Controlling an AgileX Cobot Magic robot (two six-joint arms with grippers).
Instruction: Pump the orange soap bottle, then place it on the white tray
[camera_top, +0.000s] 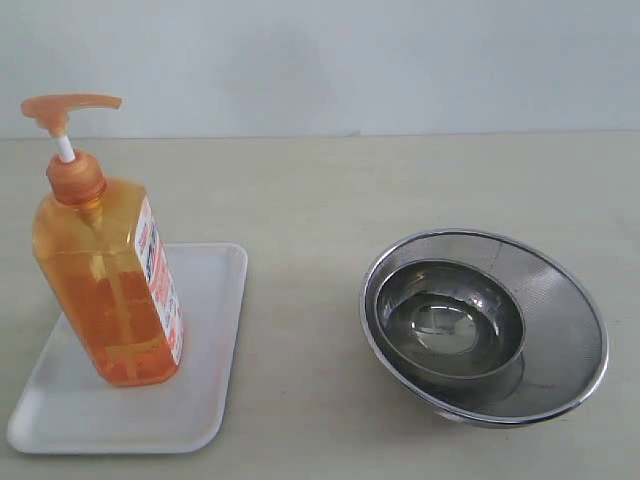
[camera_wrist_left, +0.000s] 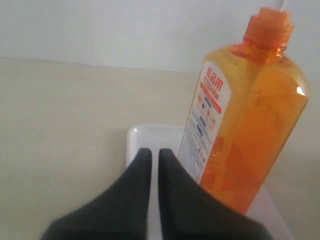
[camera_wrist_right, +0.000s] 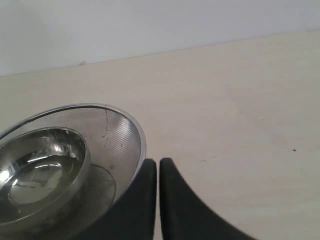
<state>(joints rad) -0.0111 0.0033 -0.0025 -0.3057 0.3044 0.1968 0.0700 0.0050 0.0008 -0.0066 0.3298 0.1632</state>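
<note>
The orange soap bottle (camera_top: 108, 285) stands upright on the white tray (camera_top: 205, 380) at the left of the exterior view, its pump head raised. No arm shows in that view. In the left wrist view the orange soap bottle (camera_wrist_left: 245, 125) rises close beside my left gripper (camera_wrist_left: 154, 152), which is shut on nothing; the white tray (camera_wrist_left: 150, 137) lies under its tips. My right gripper (camera_wrist_right: 158, 162) is also shut and empty, hovering over the table next to the mesh bowl.
A round steel mesh bowl (camera_top: 560, 330) with a smaller steel bowl (camera_top: 450, 320) inside sits at the right of the table. The steel mesh bowl (camera_wrist_right: 122, 135) rim lies just beside my right fingers. A pale wall stands behind the table.
</note>
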